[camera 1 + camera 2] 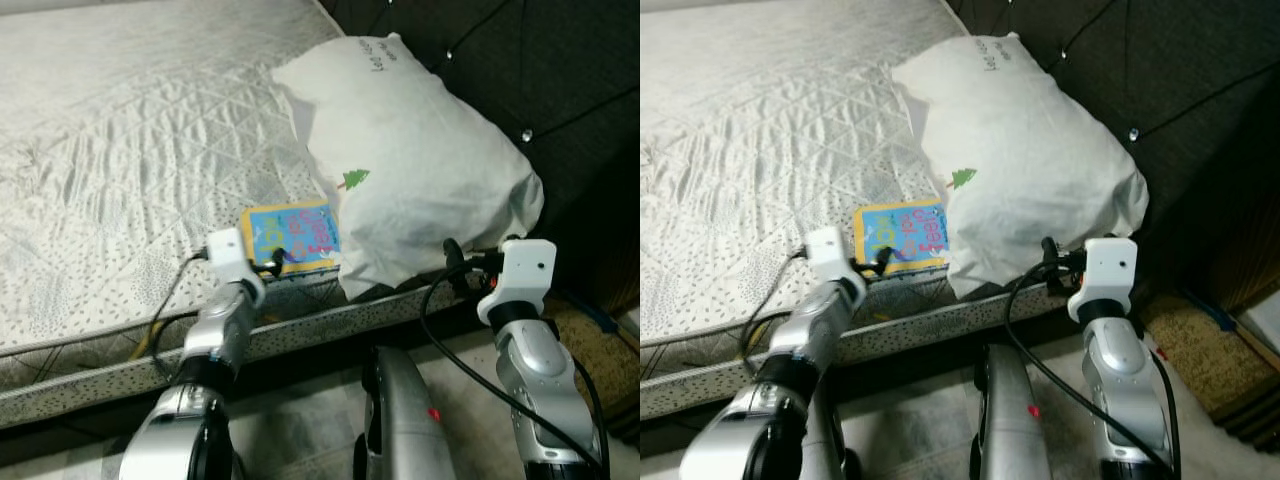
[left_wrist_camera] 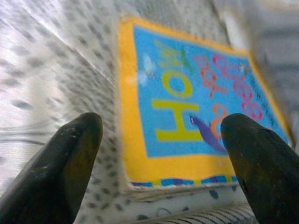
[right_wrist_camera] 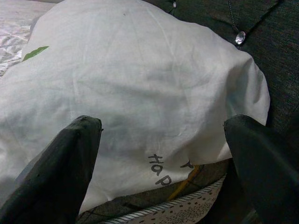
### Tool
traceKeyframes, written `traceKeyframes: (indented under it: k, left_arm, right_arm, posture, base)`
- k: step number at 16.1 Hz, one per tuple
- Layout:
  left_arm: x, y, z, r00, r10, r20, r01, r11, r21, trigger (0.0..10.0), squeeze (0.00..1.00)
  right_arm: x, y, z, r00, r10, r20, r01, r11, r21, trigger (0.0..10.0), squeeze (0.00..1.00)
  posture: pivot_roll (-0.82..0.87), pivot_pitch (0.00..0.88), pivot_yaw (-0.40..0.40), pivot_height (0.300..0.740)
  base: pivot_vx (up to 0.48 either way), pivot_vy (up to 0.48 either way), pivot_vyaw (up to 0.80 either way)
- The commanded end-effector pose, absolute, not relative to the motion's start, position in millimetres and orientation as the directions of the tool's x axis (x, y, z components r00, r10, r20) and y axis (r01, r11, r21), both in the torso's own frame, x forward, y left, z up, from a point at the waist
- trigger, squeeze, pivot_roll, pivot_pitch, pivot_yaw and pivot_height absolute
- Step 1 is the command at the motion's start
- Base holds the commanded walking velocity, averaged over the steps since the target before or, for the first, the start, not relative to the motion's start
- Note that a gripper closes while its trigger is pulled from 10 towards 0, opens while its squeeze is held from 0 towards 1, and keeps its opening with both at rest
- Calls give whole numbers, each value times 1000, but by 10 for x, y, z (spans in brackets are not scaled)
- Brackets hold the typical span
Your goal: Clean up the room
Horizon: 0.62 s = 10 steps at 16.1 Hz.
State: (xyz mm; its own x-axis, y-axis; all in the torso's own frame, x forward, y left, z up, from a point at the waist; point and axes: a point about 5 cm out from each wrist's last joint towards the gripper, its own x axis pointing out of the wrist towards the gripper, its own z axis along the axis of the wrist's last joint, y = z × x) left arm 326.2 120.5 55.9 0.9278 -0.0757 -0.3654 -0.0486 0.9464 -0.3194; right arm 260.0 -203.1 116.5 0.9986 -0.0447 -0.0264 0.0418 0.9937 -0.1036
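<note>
A blue and yellow children's book [image 1: 292, 236] lies flat near the mattress's front edge, tucked against a white pillow [image 1: 410, 160]. My left gripper [image 2: 161, 154] is open right at the book's near edge [image 2: 187, 116], a finger on each side of its corner. My right gripper [image 3: 163, 163] is open too, held at the pillow's [image 3: 140, 84] front lower side, close to the bed edge. The right wrist [image 1: 520, 275] hovers beside the pillow's near corner.
The quilted white mattress [image 1: 130, 150] stretches away to the left. A dark tufted headboard [image 1: 530, 70] stands behind the pillow. Tiled floor [image 1: 300, 430] lies below the bed edge, and a brown mat [image 1: 600, 350] at the right.
</note>
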Motion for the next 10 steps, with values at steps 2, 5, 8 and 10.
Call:
traceKeyframes:
  k: [2, 5, 8, 10]
  left_arm:
    - [3190, 1273, 692, 945, -47, -323, -64, 943, -326, 10000, 0]
    - [3100, 1423, 878, 972, 14, -236, -89, 947, -309, 10000, 0]
    - [2922, 1610, 1161, 995, 78, -67, -90, 976, -199, 10000, 0]
    - [2801, 1714, 1246, 996, 92, 19, -90, 994, -67, 10000, 0]
  right_arm:
    - [2639, -2021, 1186, 999, -39, -13, 38, 994, -100, 10000, 0]
    - [2718, -1968, 1197, 1000, -20, -4, 19, 996, -91, 10000, 0]
    - [2857, -1897, 1281, 999, -8, 31, 10, 998, -66, 10000, 0]
    - [2915, -1855, 1287, 999, -3, 38, 5, 999, -47, 10000, 0]
  posture:
    - [-95, 17, -28, 519]
    - [-55, 6, -36, 519]
    - [-13, 0, -34, 519]
    - [2, 0, -29, 519]
  base:
    - [0, 0, 0]
    - [0, 0, 0]
    - [0, 0, 0]
    - [0, 0, 0]
